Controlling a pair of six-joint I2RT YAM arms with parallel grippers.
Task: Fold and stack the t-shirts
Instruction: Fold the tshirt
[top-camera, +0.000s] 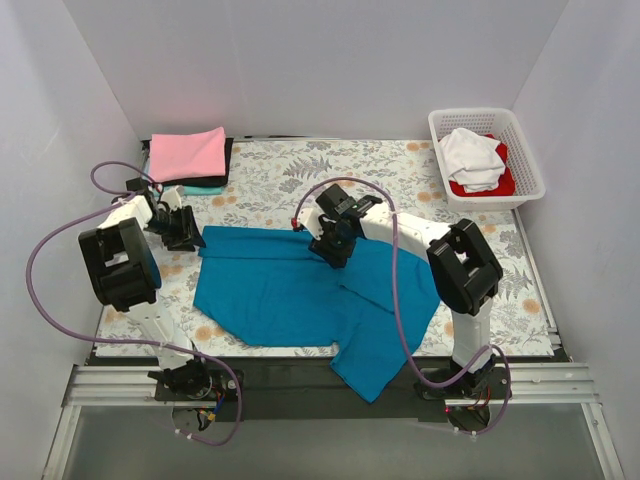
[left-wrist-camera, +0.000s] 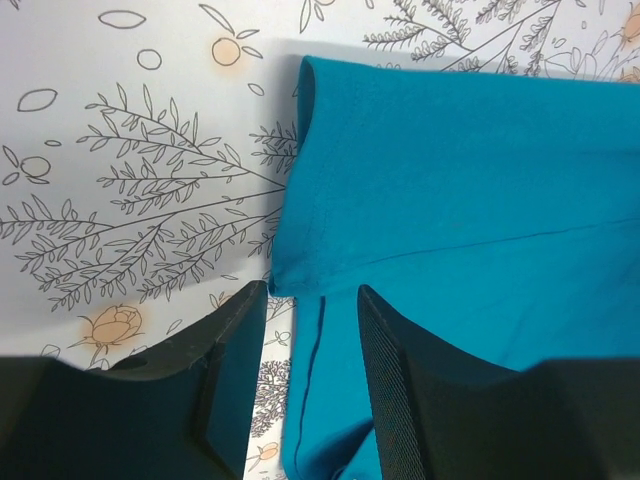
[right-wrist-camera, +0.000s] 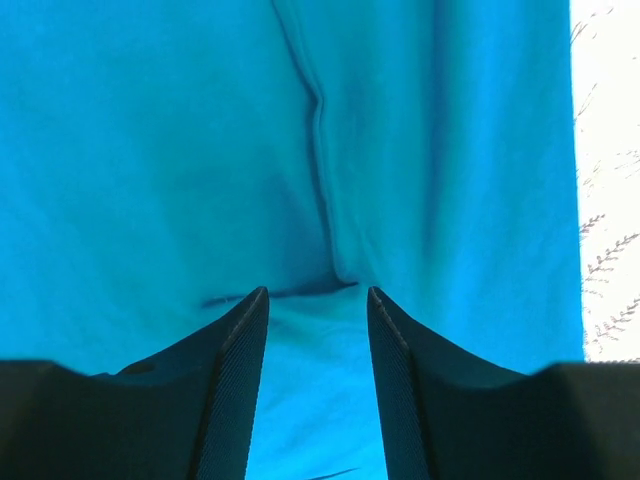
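A deep teal-blue t-shirt (top-camera: 280, 290) lies spread on the floral table cloth (top-camera: 280, 175), its top part folded over and one corner hanging past the near edge. My left gripper (top-camera: 190, 238) hovers at the shirt's left edge. In the left wrist view its jaws (left-wrist-camera: 310, 292) stand apart over the hem of the teal shirt (left-wrist-camera: 450, 180), gripping nothing. My right gripper (top-camera: 333, 255) is over the shirt's upper middle. In the right wrist view it (right-wrist-camera: 317, 292) is open above a fold crease in the teal cloth (right-wrist-camera: 150, 150).
A folded stack with a pink t-shirt (top-camera: 187, 153) on top of black and aqua ones sits at the back left. A white lattice basket (top-camera: 525, 150) at the back right holds a white t-shirt (top-camera: 472, 155) and a red t-shirt (top-camera: 500, 185). White walls enclose the table.
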